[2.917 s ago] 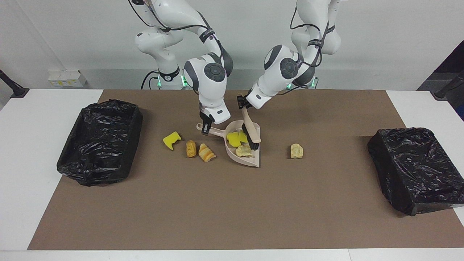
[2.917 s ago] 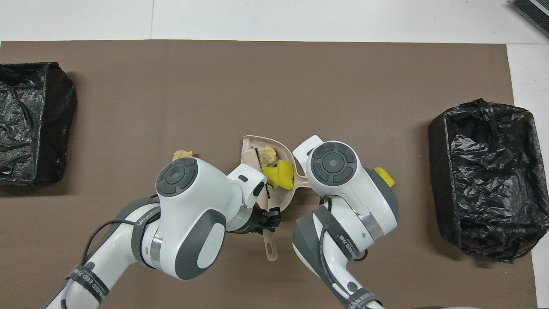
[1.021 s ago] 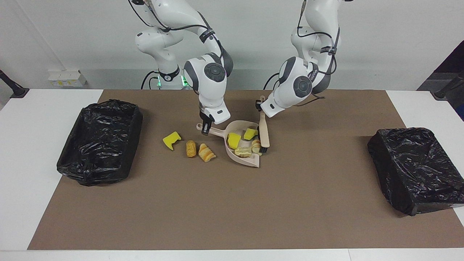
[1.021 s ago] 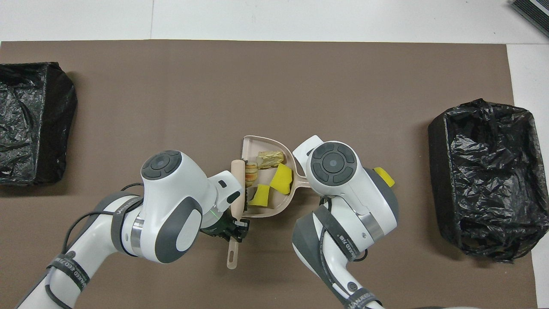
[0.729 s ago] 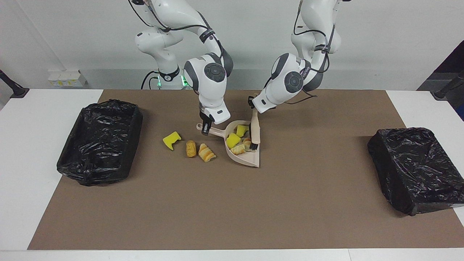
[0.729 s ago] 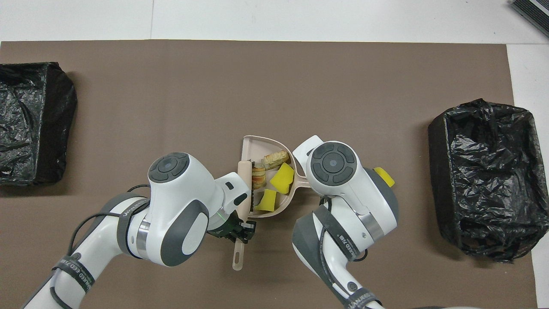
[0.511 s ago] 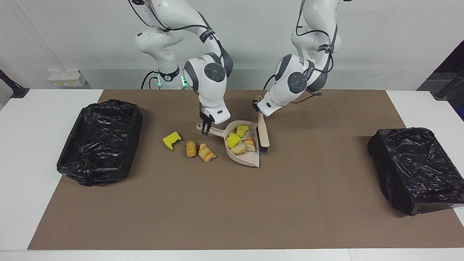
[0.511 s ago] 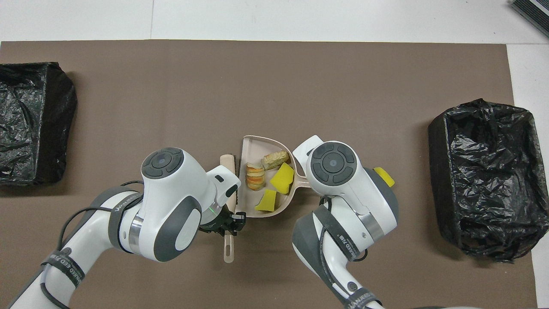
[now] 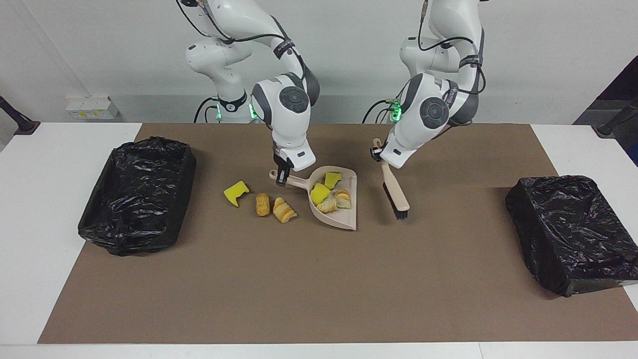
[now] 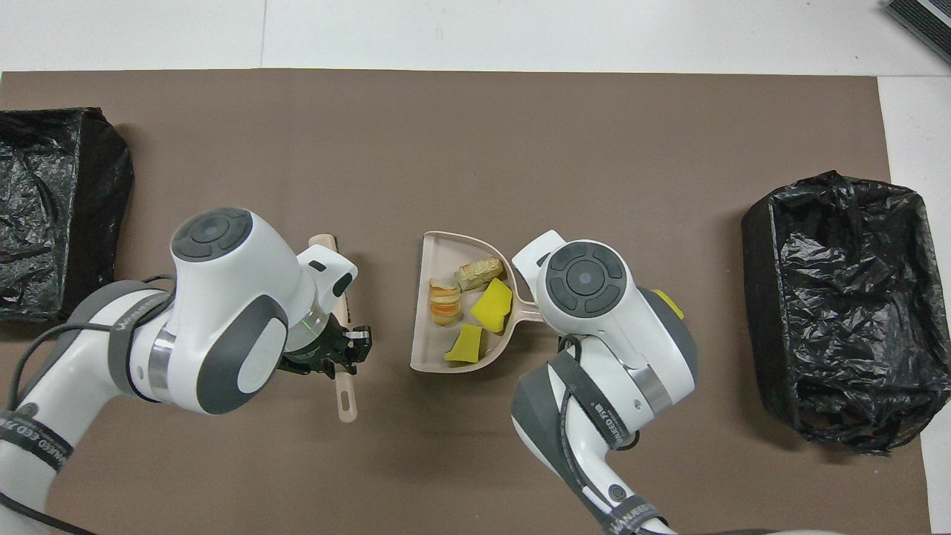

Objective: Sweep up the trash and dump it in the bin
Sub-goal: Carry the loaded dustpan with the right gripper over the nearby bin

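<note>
right tool [image 9: 280,178], centre frame, pinches dustpan [image 9: 344,219] handle, pinning it flat for loading; left tool [image 9: 377,152] clamps brush [image 9: 396,196], bristles down beside it

This is a robotics lab, not anybody's home or kitchen. 2 white robot arms [image 9: 279,99] with trailing cables stand at a white table [image 9: 45,199] against a bare white wall, and a brown mat [image 9: 299,279] marks out a work area on it. At each end of the mat sits 1 bin lined with black plastic [image 9: 137,194], laid out like a staged test.
</note>
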Robot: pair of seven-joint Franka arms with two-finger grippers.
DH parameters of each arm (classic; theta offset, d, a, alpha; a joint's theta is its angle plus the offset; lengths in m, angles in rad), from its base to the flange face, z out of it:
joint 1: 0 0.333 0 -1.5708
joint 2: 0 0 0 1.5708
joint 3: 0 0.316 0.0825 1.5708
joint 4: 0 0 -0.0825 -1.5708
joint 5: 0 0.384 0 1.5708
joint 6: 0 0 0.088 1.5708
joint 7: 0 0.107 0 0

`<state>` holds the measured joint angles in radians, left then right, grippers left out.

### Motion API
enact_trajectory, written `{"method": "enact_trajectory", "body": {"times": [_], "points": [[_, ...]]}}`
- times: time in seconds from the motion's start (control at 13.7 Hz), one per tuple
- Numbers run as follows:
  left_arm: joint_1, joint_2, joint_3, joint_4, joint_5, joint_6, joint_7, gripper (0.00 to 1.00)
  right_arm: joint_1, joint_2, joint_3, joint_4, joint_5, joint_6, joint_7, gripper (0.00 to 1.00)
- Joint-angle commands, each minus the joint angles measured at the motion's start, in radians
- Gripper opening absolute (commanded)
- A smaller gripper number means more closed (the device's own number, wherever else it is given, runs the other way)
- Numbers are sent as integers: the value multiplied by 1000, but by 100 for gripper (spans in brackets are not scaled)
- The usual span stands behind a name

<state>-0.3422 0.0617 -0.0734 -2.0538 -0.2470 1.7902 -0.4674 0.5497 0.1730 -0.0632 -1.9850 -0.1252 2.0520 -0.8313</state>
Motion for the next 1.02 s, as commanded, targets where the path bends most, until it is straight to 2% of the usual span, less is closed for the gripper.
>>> {"method": "enact_trajectory", "body": {"times": [0.0,0.15,0.44,0.51,0.58,0.73,0.95], "points": [[14,-13,-9,11,29,-58,-13,0,-46,-43,6,3,4,-29,-15,0],[14,-14,-9,11,31,-75,-13,0,-80,-59,5,8,76,-35,-63,0],[-9,-29,-20,-14,2,-71,-2,0,-183,-85,5,70,110,-156,-187,0],[-53,-33,-20,-20,-33,-68,-19,0,-226,-95,3,87,140,-182,-239,0],[-102,-33,-19,-26,-53,-60,-43,0,-285,-105,0,104,166,-205,-305,0],[-203,-31,-20,-63,-116,56,-100,0,-413,-110,-1,147,203,-243,-456,0],[-305,-54,-20,-113,-149,83,-174,0,-612,-102,-4,215,217,-311,-667,0]]}}
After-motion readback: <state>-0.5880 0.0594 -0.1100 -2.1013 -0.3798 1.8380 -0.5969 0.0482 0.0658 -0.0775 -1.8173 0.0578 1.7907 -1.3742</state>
